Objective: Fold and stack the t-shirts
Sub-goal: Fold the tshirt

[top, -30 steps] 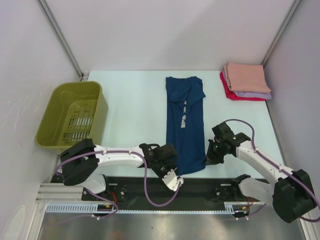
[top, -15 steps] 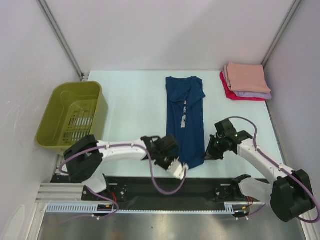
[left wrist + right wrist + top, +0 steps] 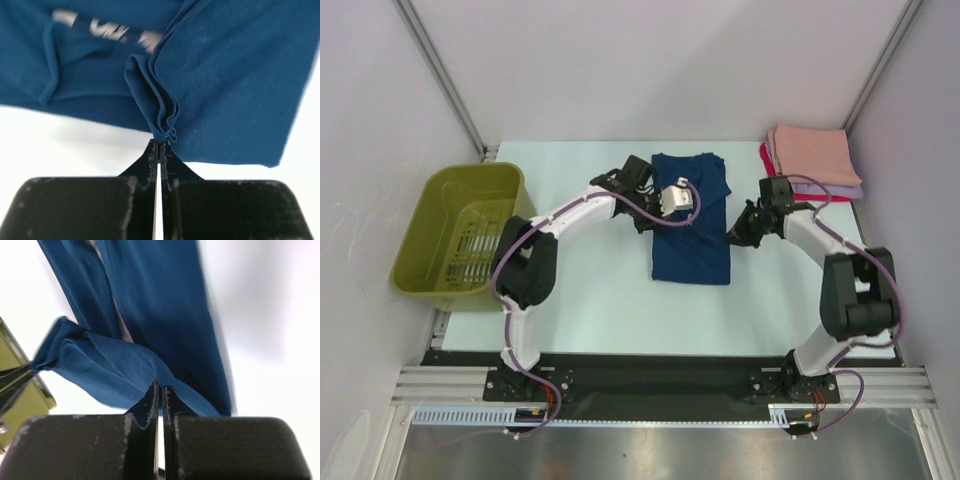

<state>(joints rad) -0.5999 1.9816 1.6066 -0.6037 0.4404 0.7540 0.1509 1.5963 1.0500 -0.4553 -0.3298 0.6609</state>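
Navy t-shirt [image 3: 692, 250], print hidden from above, is pinched in both closed jaws.

Top external camera: above and behind the arm bases, looking down over the whole table [image 3: 590, 300]. Both wrist cameras: facing forward, very close range. All three views share the navy t-shirt [image 3: 692, 250].

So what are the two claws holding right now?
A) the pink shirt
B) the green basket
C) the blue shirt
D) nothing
C: the wrist views show the left gripper and the right gripper each shut on a bunched edge of the blue shirt.
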